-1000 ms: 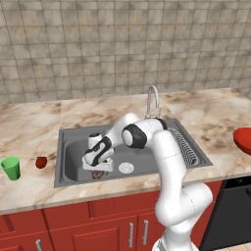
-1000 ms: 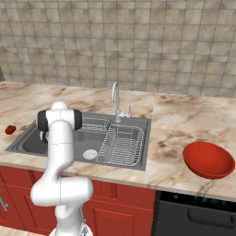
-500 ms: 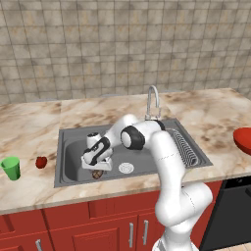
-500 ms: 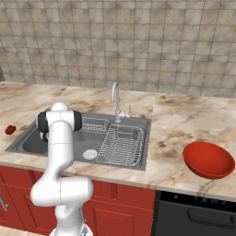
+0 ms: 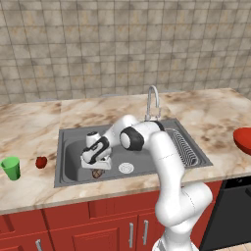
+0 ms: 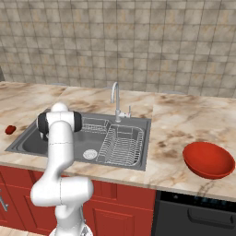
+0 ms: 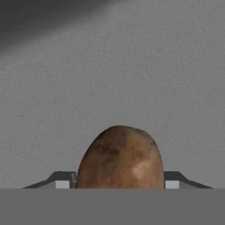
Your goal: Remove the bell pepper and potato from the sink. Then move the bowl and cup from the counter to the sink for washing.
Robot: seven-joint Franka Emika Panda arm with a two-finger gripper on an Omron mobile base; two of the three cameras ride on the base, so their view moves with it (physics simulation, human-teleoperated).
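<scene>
Fingers: the fingertips [image 7: 61, 179] stand one on each side of the potato [image 7: 119, 158], right against its flanks; whether they press it yet cannot be told, and nothing is lifted.
Gripper: the gripper [image 5: 97, 168] is down in the left part of the sink [image 5: 68, 135], pointing at the basin floor, with the potato between its jaws.
Potato: brown, mottled, egg-shaped; lies on the grey sink floor just left of the round drain [image 5: 126, 167], partly hidden by the hand in the left base view.
Step in hand: taking hold of the potato, by my reading, to lift it out of the sink.
How to do it well: close evenly on the widest part of the potato; its rounded, tapering sides could let it squirt out forward if pinched near the narrow end. Lift straight up until clear of the sink wall before swinging toward the counter.
Bell pepper: the bell pepper [image 5: 41, 162] sits on the counter [image 5: 34, 127] left of the sink, already out of the basin.
Cup: the cup [image 5: 11, 168] stands upright on the counter, near the pepper, further left.
Bowl: the bowl [image 6: 208, 159] rests on the counter well to the right of the sink, apart from everything else.
Rack: the wire rack [image 6: 121, 144] fills the sink's right half.
Faucet: the faucet [image 6: 115, 98] rises behind the sink.
Progress: pepper done; potato, bowl and cup to go.
</scene>
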